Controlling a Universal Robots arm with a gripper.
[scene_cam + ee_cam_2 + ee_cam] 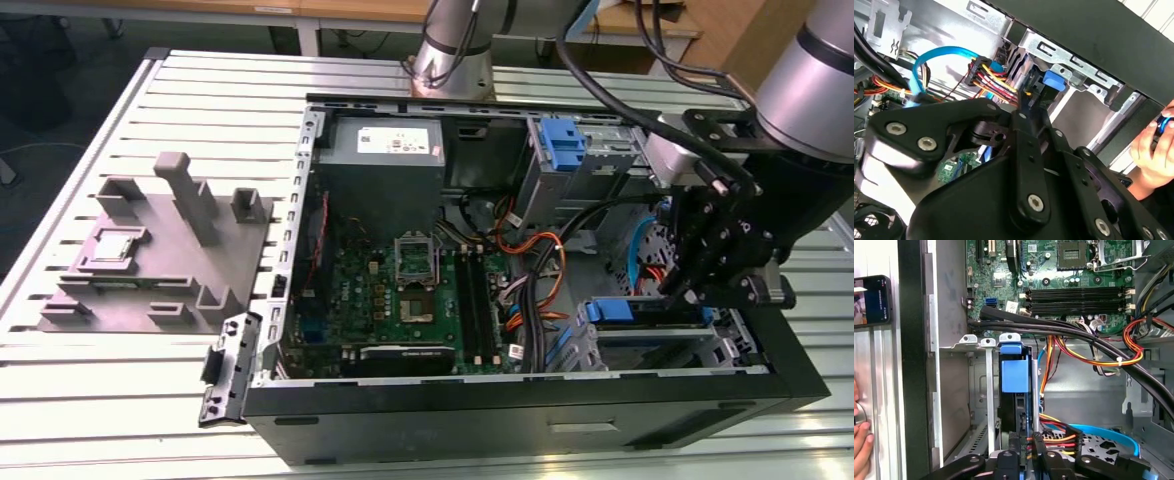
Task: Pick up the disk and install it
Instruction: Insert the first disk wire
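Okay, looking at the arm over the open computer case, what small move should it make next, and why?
Probably a gentle push further along the slot. The hand sits right at the drive cage in the case's corner, and in the first wrist view the disk stands on edge between the cage's metal rails with its blue tab still out at the rail ends, so it doesn't look fully seated.

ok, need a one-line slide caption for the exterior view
Gripper lowered over the blue-framed disk at the drive bay of the open PC case.
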